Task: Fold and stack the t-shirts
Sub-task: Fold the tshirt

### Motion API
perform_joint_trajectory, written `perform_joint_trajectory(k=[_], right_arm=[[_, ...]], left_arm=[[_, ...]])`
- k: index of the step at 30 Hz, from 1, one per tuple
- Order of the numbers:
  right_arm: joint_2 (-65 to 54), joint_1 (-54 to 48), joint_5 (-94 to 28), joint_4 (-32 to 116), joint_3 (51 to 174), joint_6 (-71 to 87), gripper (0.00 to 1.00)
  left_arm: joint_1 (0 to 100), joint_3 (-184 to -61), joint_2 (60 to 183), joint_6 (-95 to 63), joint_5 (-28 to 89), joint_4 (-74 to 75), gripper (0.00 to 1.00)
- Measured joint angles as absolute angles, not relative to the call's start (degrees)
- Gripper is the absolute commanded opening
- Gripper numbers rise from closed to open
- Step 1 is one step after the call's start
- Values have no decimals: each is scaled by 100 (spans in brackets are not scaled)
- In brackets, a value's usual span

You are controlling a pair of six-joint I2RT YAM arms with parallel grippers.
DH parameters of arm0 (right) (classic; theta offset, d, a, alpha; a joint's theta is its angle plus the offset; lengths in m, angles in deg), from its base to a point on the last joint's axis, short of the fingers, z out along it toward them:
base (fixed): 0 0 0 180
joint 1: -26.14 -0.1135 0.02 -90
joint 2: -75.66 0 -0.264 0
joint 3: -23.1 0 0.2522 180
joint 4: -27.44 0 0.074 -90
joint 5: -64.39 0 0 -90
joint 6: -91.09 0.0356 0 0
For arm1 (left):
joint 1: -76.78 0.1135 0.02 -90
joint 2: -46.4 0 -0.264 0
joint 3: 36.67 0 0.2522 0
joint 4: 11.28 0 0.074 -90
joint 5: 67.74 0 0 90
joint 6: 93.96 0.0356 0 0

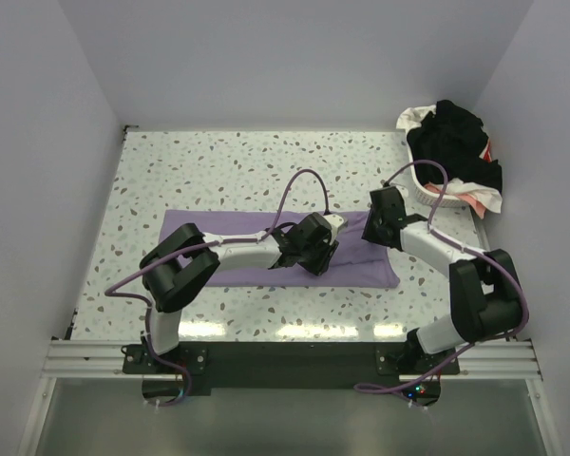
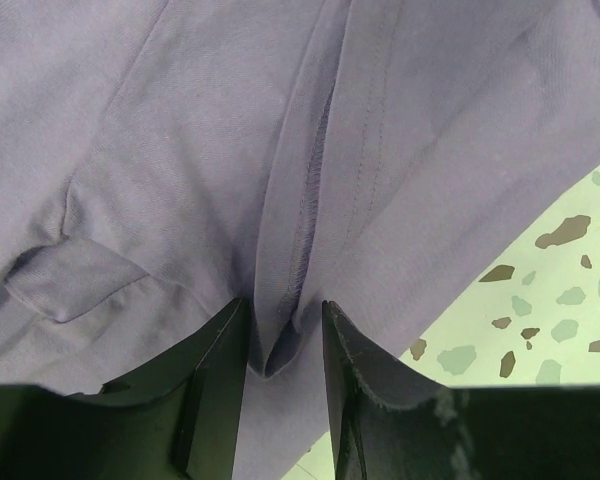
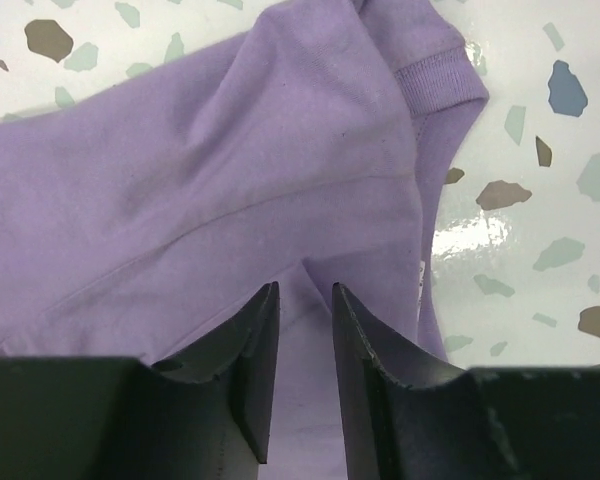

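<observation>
Beyond the lilac t-shirt (image 1: 361, 270), a white basket (image 1: 425, 195) holds heaped t-shirts (image 1: 459, 142).

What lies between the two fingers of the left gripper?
A raised fold of the lilac t-shirt sits loose between the left gripper fingers, as the left wrist view shows.

Lilac t-shirt (image 1: 361, 271) lies flat in a long band; black, white and red t-shirts (image 1: 456, 142) heaped far-right.
</observation>
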State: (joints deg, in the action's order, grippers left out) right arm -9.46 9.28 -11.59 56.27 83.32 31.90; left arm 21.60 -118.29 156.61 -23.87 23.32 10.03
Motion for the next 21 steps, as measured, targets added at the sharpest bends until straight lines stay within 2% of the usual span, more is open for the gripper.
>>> perform_joint_trajectory(k=[10, 19, 21], right_arm=[[-1285, 928, -1165, 5574, 8334, 3152, 34], [-1210, 928, -1194, 5557, 8295, 3157, 6], [-1075, 928, -1227, 5570, 8243, 3157, 5]], left_arm=[[2160, -11829, 15655, -2387, 2328, 1025, 39], [2160, -11814, 15631, -2387, 2325, 1047, 39], [2160, -11814, 15631, -2387, 2310, 1058, 38]])
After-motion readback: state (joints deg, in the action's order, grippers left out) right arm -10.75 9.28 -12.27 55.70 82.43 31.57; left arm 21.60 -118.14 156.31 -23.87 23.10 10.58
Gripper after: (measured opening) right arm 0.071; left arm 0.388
